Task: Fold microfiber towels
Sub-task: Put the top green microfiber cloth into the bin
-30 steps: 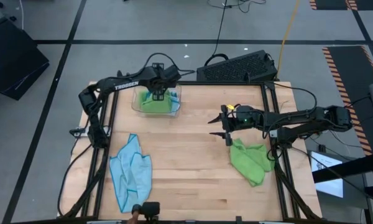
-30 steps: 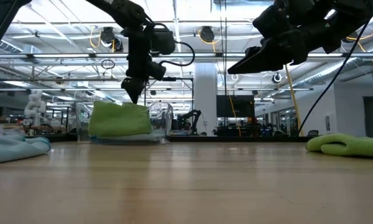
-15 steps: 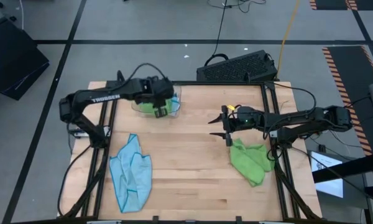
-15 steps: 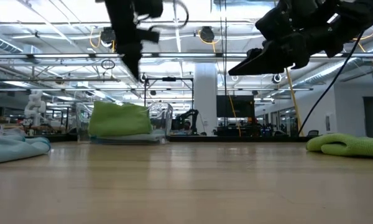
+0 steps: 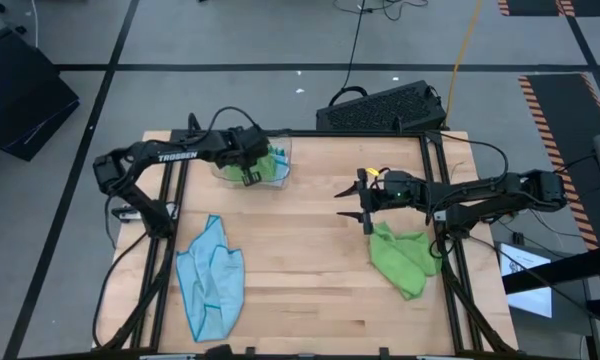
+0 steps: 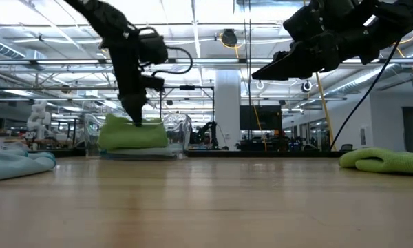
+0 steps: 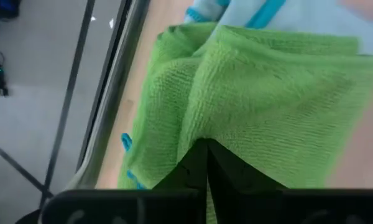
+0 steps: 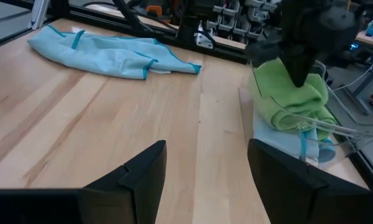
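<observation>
Counter (image 5: pixel 310 250): wooden top w/ black frame rails along the sides; both arms are seen over it in the high view.
Blue towel (image 5: pixel 210 275): loose, crumpled, laid flat on the counter's front-left part, well apart from the tray; also seen at the left edge in the low view (image 6: pixel 17 164).
Loose green towel (image 5: pixel 405 258): bunched on the counter's right side, just beside the right rail; seen low at the right edge (image 6: pixel 389 160).
Clear tray (image 5: pixel 280 160): set at the back-left of the counter; a folded green towel (image 6: pixel 132 133) is held in it, stacked on smth light blue.
Left gripper (image 6: pixel 134 117): lowered onto the folded green towel in the tray; fingers (image 7: pixel 196 168) are pressed together, tips against the green pile; whether cloth is pinched can't be told.
Right gripper (image 5: pixel 355 207): hung above the counter's middle-right, near the loose green towel but clear of it; fingers (image 8: pixel 143 171) are spread, nothing betw. them.
</observation>
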